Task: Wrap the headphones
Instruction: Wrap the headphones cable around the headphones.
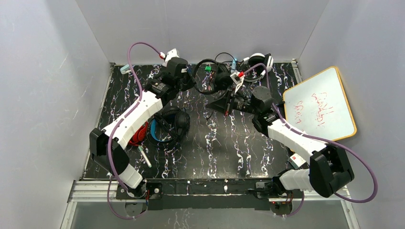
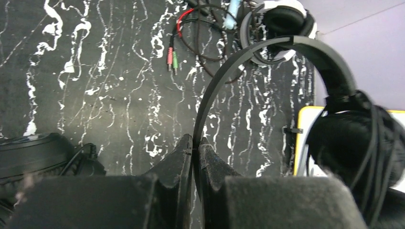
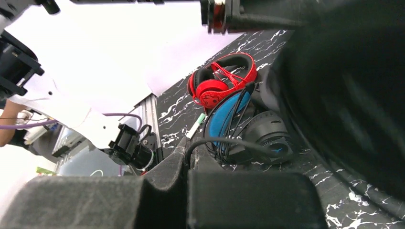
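The all-black headphones [image 1: 217, 76] are held up at the back middle of the mat. My left gripper [image 1: 190, 76] is shut on their thin black headband [image 2: 224, 71], pinched between the fingertips [image 2: 196, 143]. An ear cup [image 2: 353, 143] has cable wound round it. My right gripper [image 1: 230, 102] is shut on the thin black cable [image 3: 224, 141], which loops out from between its fingertips [image 3: 190, 149]. The red pair [image 3: 219, 86] and the black pair with blue headband [image 3: 234, 112] lie together at the left of the mat [image 1: 167, 125], the red one mostly hidden under my left arm in the top view.
A white-and-black headset [image 1: 260, 64] and loose cables with pink and green plugs [image 2: 172, 59] lie at the back. A whiteboard [image 1: 320, 105] leans at the right edge. A white pen [image 1: 144, 156] lies at the front left. Grey walls enclose the mat.
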Robot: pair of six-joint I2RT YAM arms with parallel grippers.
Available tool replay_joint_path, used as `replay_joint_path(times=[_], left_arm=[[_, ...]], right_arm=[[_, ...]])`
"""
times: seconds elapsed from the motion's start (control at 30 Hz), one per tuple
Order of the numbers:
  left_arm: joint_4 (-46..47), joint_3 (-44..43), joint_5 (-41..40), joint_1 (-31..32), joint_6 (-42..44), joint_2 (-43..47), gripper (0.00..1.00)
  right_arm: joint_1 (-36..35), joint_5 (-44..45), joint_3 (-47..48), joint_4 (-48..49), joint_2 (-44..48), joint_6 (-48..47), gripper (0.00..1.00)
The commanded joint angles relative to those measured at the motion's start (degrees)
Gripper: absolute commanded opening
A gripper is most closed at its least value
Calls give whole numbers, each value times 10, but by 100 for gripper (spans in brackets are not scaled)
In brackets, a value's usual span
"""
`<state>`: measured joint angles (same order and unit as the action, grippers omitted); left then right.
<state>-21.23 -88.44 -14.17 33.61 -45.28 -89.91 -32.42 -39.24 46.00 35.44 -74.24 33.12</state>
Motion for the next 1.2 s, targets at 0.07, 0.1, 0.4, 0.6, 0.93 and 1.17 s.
replay_joint_path(times=[0.07, 0.1, 0.4, 0.6, 0.93, 1.17], left_arm=[[53, 32, -53, 1, 14, 20, 0], [55, 35, -55, 1, 15, 17, 0], [67, 69, -74, 11, 46, -5, 0], [90, 104, -67, 18, 51, 3, 0], [99, 140, -20, 22, 35, 23, 0], [63, 128, 2, 22, 11, 22, 0]], right_arm=[[-3, 13, 43, 4, -25, 87, 2], [-3, 12, 46, 8, -31, 98, 2], [-3, 7, 123, -44, -89, 154, 7], [-4, 66, 135, -53, -102, 195, 30], [-3, 160, 189, -162, -140, 193, 57], [-2, 172, 189, -195, -148, 172, 57]])
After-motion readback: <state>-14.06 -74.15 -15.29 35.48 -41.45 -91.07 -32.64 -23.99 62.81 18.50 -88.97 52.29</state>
